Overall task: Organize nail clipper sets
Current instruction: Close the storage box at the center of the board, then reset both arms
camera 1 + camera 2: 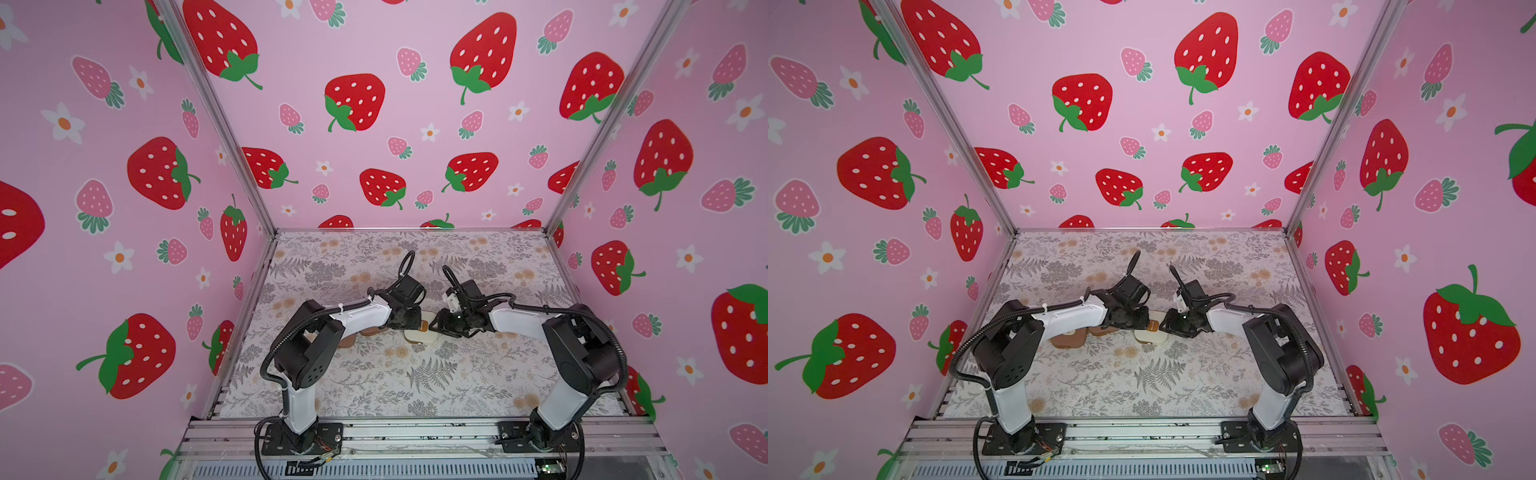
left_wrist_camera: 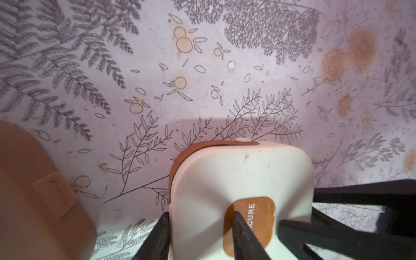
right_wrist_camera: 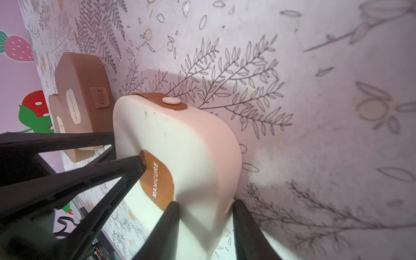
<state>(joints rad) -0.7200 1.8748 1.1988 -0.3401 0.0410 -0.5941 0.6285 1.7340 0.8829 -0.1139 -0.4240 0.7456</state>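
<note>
MEETING AT MID-TABLE: We see both arms reaching in over the closed, cream-coloured, rounded-square manicure case (image 1: pixel 422 336). It lies on the grey-and-tan floral table cover (image 1: pixel 415 374), between the two grippers in both top views. Its rounded brown label patch (image 3: pixel 157 180), lettered MANICURE, faces up. A brown strap is fastened over one edge by a pale round snap (image 2: pixel 243 140).

The left gripper (image 2: pixel 201 213) has its black jaws apart. One finger (image 2: pixel 159 234) runs just beside the case's side wall, and the other rests its tip on the label patch. The right gripper (image 3: pixel 206 203) faces the cream case from the opposite side. Its jaws are also apart and sit astride the edge nearest it, one finger on the lid by the patch and the other at the side wall. We cannot tell whether either gripper is pinching the cream case or only bracketing it.

Near the cream case, on the left arm's side, lie the two brown rounded-square cases (image 1: pixel 1069 340) (image 1: pixel 1102 331). Both are closed and each carries a pale label patch. They sit close against each other, and the left arm hides part of them from above. Pink strawberry-print walls (image 1: pixel 124 166) enclose the table on three sides.
</note>
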